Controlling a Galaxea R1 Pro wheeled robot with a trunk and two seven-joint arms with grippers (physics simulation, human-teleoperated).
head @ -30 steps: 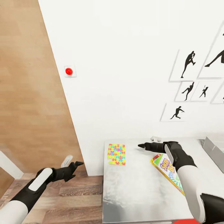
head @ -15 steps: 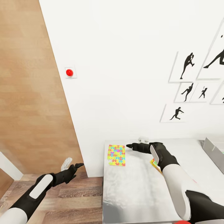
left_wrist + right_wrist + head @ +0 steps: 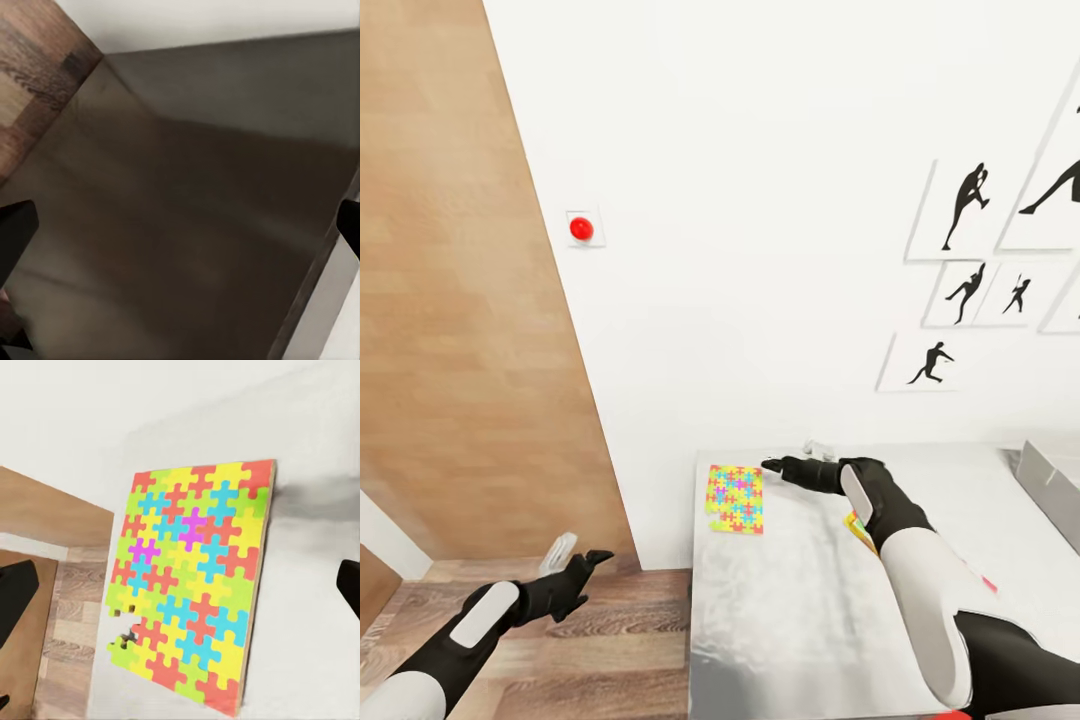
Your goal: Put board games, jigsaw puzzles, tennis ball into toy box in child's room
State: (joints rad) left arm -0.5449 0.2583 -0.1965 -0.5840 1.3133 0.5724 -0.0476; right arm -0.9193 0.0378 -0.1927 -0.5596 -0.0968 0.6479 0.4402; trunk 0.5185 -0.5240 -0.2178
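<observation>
A multicoloured jigsaw puzzle (image 3: 735, 498) (image 3: 191, 585) lies flat at the table's far left corner. Just to its right, my right gripper (image 3: 788, 456) hovers low over the table (image 3: 790, 620); it is open, and its fingertips (image 3: 15, 600) show wide apart with the puzzle between them at a distance. A yellow and green board game (image 3: 857, 524) lies mostly hidden under my right forearm. The grey toy box (image 3: 1052, 482) is cut off at the right edge. My left gripper (image 3: 585, 552) hangs open and empty over the floor left of the table.
The table stands against a white wall with a red button (image 3: 581, 229) and framed silhouette pictures (image 3: 965, 210). A wooden door panel (image 3: 460, 330) fills the left side. Wood flooring (image 3: 610, 650) runs beside the table. The left wrist view faces a dark shaded surface (image 3: 195, 225).
My right gripper has moved left along the table's far side toward the puzzle, and the forearm now covers most of the board game. My left arm has dropped lower.
</observation>
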